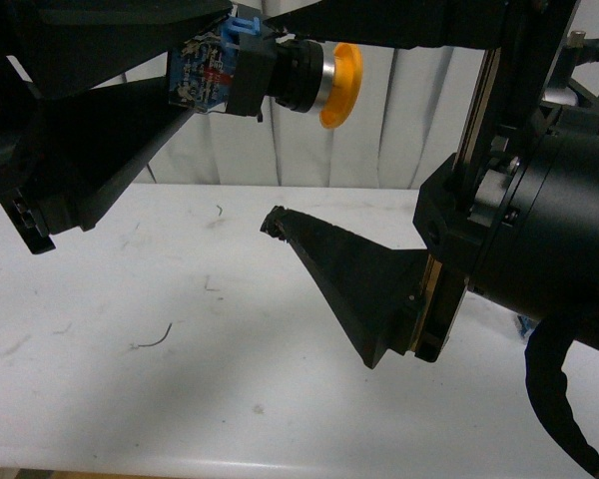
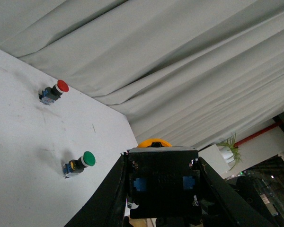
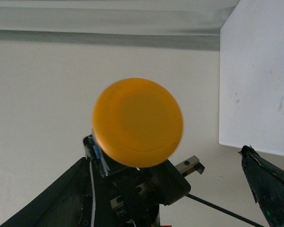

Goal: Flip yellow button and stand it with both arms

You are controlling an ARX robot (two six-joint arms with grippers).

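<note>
1. Pale pleated curtain (image 1: pixel 399 130) backs a white bench (image 1: pixel 180 399) marked with scuffs and a stray thread
2. Yellow button (image 1: pixel 280 75) is held high above the bench, lying on its side. The cap faces the right arm and the black-and-blue base is turned toward the left arm
3. Left claw (image 1: pixel 208 68) is clamped on the button's base. In the left wrist view the blocky base sits wedged between both fingers, with the cap's edge peeking out beyond it
4. Right claw (image 1: pixel 272 125) is spread wide and holds nothing. One finger runs above the button and the other hangs well below it. The right wrist view looks straight at the cap. Whether the upper finger touches the button cannot be told
5. Red button (image 2: pixel 54 91) and green button (image 2: pixel 79 163) lie on the bench, apart from each other and away from the claws
6. Judged stage: a mid-air handover is being set up, and the button is not yet stood
7. Judged hazards:
   - If the right claw closes on the rounded cap or the smooth collar, the button may squirt out
   - If the left claw releases before the right claw's grip is firm, the button would drop and roll
   - The upper fingers run close together, so they could collide and knock the part loose
</note>
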